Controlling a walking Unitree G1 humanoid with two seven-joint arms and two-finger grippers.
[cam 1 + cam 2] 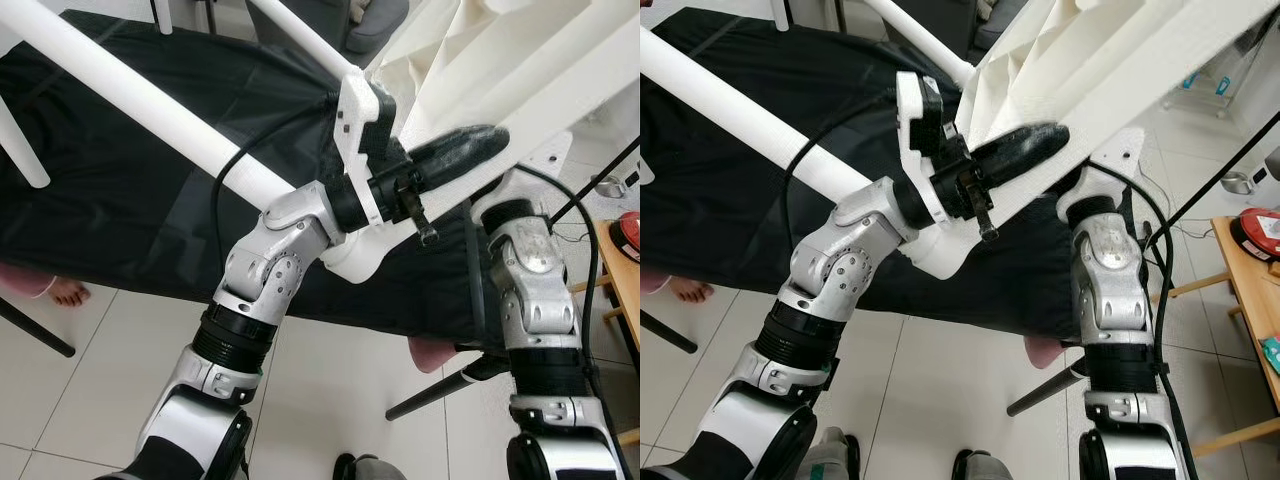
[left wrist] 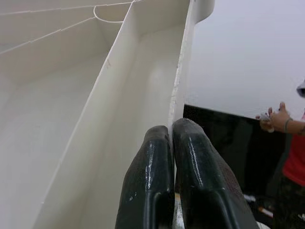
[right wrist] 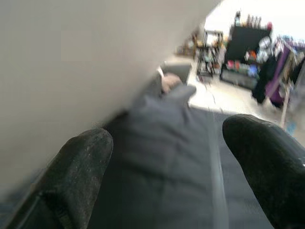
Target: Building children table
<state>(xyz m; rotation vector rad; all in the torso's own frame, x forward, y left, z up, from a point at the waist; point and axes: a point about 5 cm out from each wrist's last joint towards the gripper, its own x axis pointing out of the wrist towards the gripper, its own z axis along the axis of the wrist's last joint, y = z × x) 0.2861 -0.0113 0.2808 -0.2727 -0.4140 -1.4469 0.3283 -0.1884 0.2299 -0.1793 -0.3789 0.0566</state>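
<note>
Nearest the camera, the two silver arms are raised over a pale tiled floor point(image 1: 330, 380). The left gripper point(image 2: 171, 130) is held up at the middle of the head views, and its two black fingers point(image 2: 148, 181) are pressed together on the thin edge wall of the white plastic table top point(image 2: 71, 95); in the left wrist view the rim is seen pinched between the pads, with the ribbed underside of the panel running away beside them. The table top is tilted overhead, up and to the right of the left arm, with its hollow ribbed side turned to the left.

The right arm point(image 1: 530, 290) is raised under the same panel, on the right. In the right wrist view the right gripper point(image 3: 167, 152) is seen with its fingers spread wide apart and nothing held between them; the pale panel lies close beside one finger.

Just beyond the left arm, a white table leg point(image 1: 140, 100) is seen slanting across a black sheet point(image 1: 120, 200), which is spread below and behind the arms. A bare foot point(image 1: 68, 293) is visible at the sheet's left edge. At the far right, a wooden side table point(image 1: 1240, 270) stands with a red object on it. Farther off, in the left wrist view, a person's hand point(image 2: 274, 119) is raised beside a dark surface.
</note>
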